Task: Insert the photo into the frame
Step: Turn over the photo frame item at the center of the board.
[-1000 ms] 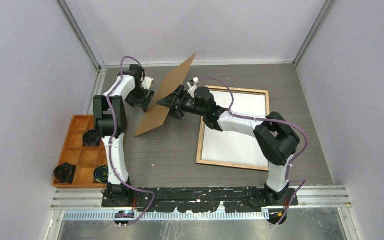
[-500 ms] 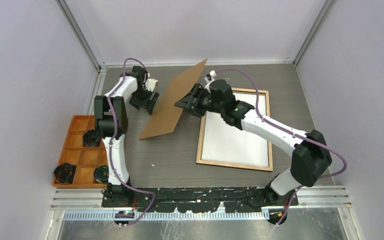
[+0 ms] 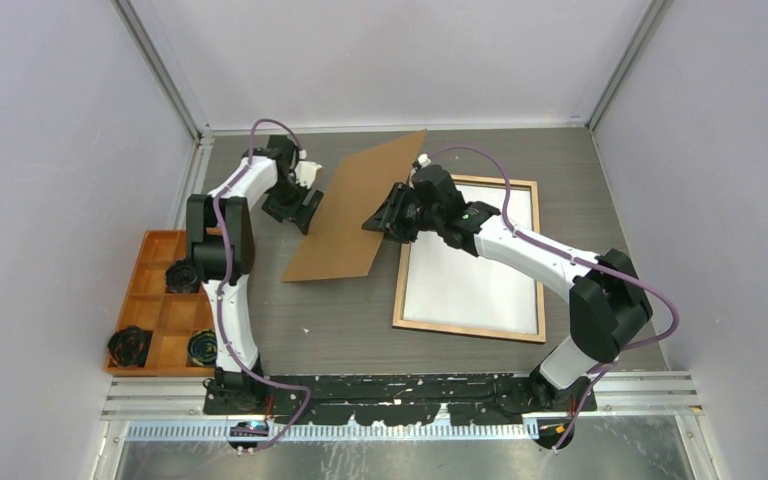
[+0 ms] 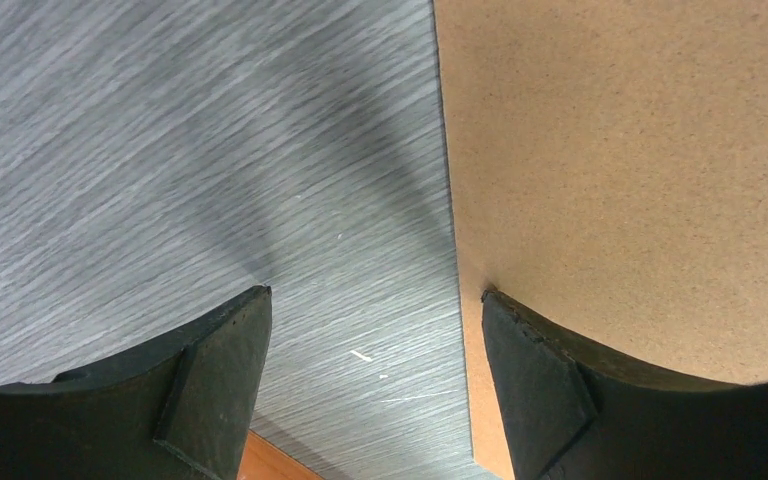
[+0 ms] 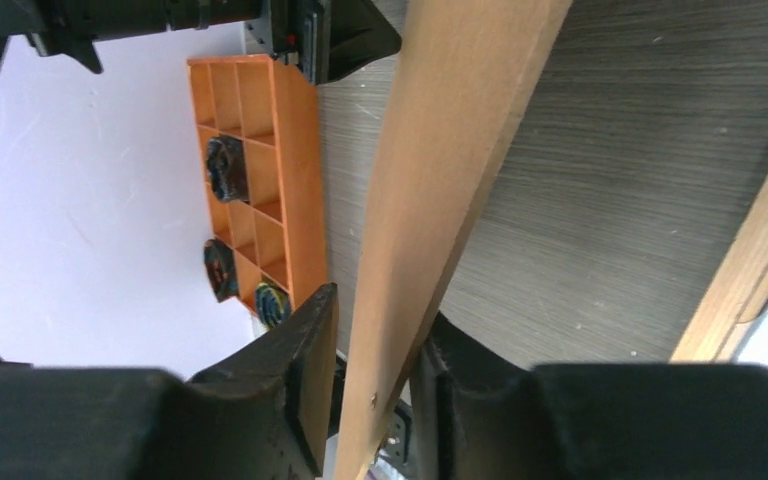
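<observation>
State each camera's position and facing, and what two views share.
Top external: above and behind the bases, looking down at the table; left arm and right arm show whole.
Left wrist: on the left arm, facing down past the open left gripper at table and brown board.
Right wrist: on the right arm, facing along the right gripper, closing on the board, toward the orange tray.
Shared: top and right wrist views both show board and tray.

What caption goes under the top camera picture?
Right gripper is closing on a brown board tilted beside the frame; the open left gripper is at its other edge.
</observation>
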